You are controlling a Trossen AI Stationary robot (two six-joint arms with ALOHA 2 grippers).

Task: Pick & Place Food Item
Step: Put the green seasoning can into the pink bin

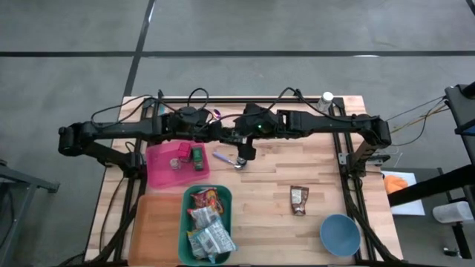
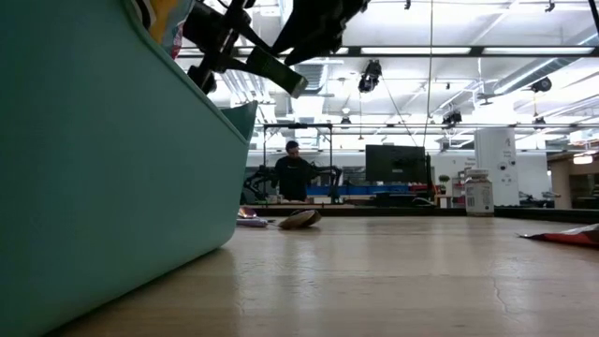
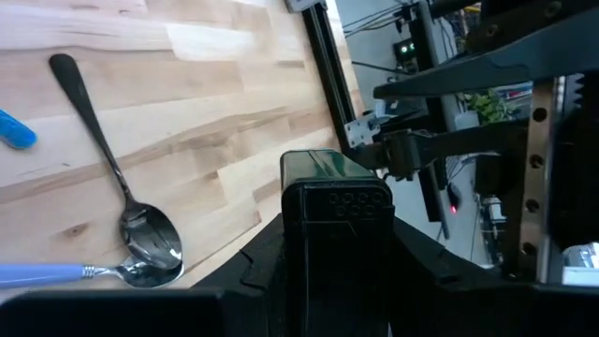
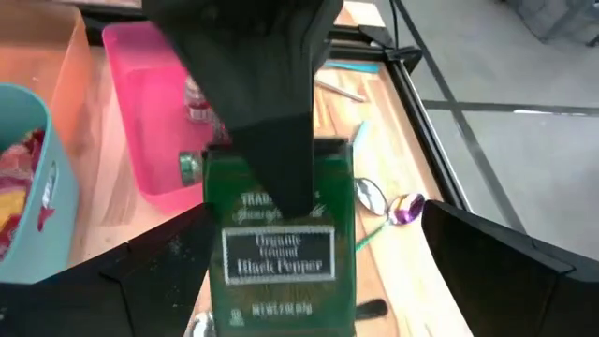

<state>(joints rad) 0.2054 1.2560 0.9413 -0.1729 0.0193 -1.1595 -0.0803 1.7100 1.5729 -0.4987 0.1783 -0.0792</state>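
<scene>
Holding the green black pepper tin (image 4: 279, 245) above the table, the left gripper (image 3: 337, 245) has taken it; the right gripper (image 4: 309, 281), spread wide, has let go and must back away.

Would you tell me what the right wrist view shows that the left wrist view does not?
Only the right wrist view: the tin's black pepper label, the left gripper clamping it from above, the right gripper's open jaws on either side, the pink tray and the teal bin.
Only the left wrist view: the tin's end face, and the lab equipment past the table's edge.
Both: the tin, and spoons lying on the table.
</scene>
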